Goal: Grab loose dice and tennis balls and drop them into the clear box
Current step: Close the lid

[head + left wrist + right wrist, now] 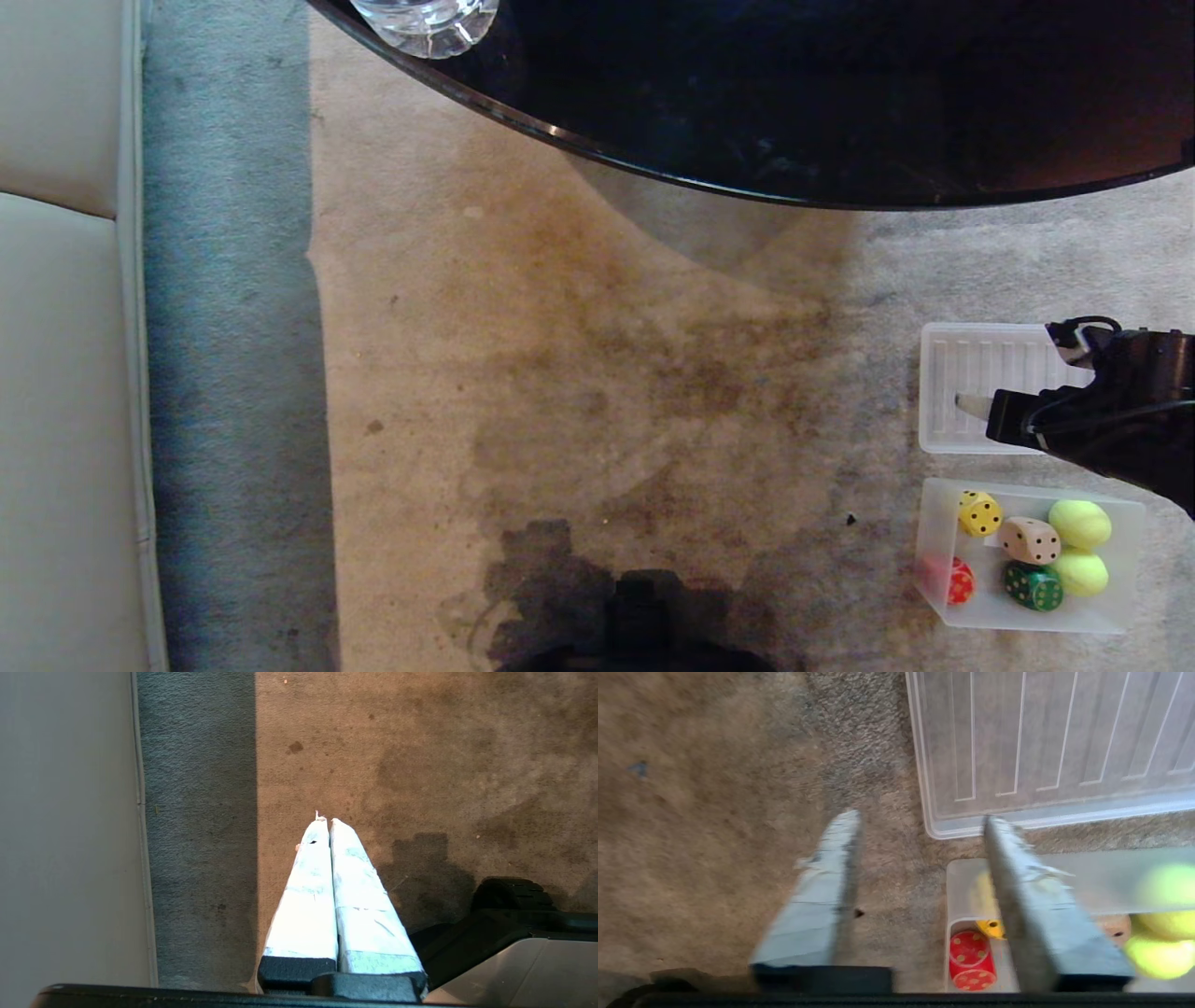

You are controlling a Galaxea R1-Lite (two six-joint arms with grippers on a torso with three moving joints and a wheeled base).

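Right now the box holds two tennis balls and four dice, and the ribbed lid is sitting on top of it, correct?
Not quite. The ribbed lid is not on the box; it lies flat on the carpet beside it, as the head view shows. The rest holds: two tennis balls and four dice are in the open box.

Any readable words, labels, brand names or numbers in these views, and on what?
None: no words, brands or numerals are readable in any view.
The dice in the clear box show only pips; the yellow die's top face shows five.
The ribbed lid has plain ridges, no lettering.
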